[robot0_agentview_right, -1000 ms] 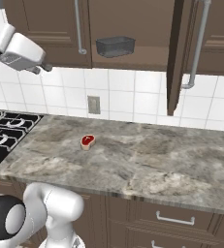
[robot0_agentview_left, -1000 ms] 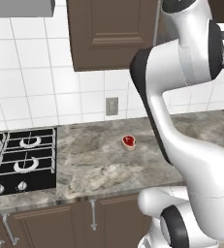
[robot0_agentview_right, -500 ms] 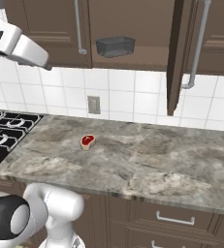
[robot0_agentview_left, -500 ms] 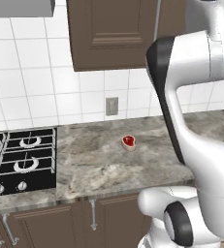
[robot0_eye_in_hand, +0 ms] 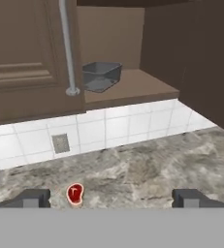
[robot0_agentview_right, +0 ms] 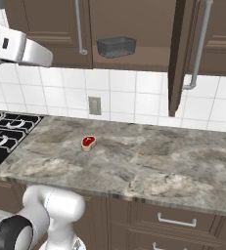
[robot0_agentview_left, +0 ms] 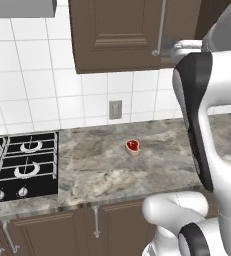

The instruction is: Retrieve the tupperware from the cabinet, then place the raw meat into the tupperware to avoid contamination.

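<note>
Hand view is looking out over the counter toward the open cabinet (robot0_eye_in_hand: 133, 92), with the gripper (robot0_eye_in_hand: 111, 197) spread wide: its two dark fingertips (robot0_eye_in_hand: 33, 197) are standing far apart at the bottom of the picture and nothing is lying between them, so it is carrying nothing. The tupperware (robot0_eye_in_hand: 101, 76) is sitting on the bottom shelf of the cabinet, at the left end of the opening, just right of the closed door's long silver bar handle (robot0_eye_in_hand: 67, 48) and close to the shelf's near edge. The right base view is showing the same dark grey container (robot0_agentview_right: 116, 47) on that shelf, with the opened door (robot0_agentview_right: 177, 53) swung out to the right. The raw meat (robot0_agentview_right: 88, 142) is lying on the marble counter (robot0_agentview_right: 148, 161) well below the shelf and a little to its left, near the wall outlet (robot0_agentview_right: 94, 105); the left base view is placing it (robot0_agentview_left: 132, 146) right of the gas hob (robot0_agentview_left: 19, 162).

The container is looking like a thin-walled, empty plastic box, so it should be light and fairly stiff, though smooth and liable to slide on the shelf when nudged. Pinching one side wall over the rim, probably the near wall, seems the sensible hold. The meat is looking small, soft and slick; a gentle pinch across its middle would probably suit it.
</note>
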Motion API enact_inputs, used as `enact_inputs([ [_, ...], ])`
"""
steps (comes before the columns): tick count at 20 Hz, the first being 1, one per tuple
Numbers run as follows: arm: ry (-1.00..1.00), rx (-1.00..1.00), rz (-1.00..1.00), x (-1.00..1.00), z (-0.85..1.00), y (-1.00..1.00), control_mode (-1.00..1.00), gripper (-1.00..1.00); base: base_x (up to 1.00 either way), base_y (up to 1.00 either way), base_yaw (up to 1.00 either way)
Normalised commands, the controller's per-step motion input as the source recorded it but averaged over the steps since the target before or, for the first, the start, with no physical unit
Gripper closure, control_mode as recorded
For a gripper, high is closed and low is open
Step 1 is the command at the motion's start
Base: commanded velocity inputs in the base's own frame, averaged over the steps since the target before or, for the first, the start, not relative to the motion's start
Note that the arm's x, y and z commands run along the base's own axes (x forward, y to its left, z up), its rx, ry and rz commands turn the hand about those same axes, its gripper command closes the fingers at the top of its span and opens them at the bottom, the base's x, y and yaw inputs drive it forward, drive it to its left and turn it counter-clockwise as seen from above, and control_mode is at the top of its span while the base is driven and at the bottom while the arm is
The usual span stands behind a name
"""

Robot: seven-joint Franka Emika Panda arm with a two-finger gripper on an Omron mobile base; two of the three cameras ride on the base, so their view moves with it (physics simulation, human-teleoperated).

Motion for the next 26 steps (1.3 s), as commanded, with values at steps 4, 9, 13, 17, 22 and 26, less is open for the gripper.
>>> enact_inputs([
  [4, -0.13, -0.03, 0.15, 0.03, -0.10, 0.01, -1.00, -1.00, 0.00, 0.00, 0.00],
  [9, -0.15, -0.03, 0.13, 0.00, -0.01, 0.00, -1.00, -1.00, 0.00, 0.00, 0.00],
  [13, -0.19, -0.04, 0.14, 0.00, 0.00, 0.00, -1.00, -1.00, 0.00, 0.00, 0.00],
  [17, -0.23, -0.06, 0.13, 0.00, 0.01, 0.00, -1.00, -1.00, 0.00, 0.00, 0.00],
  [22, -0.30, -0.05, 0.13, 0.00, 0.16, 0.00, -1.00, -1.00, 0.00, 0.00, 0.00],
  [26, -0.25, -0.03, 0.08, 0.00, 0.14, 0.00, -1.00, -1.00, 0.00, 0.00, 0.00],
])
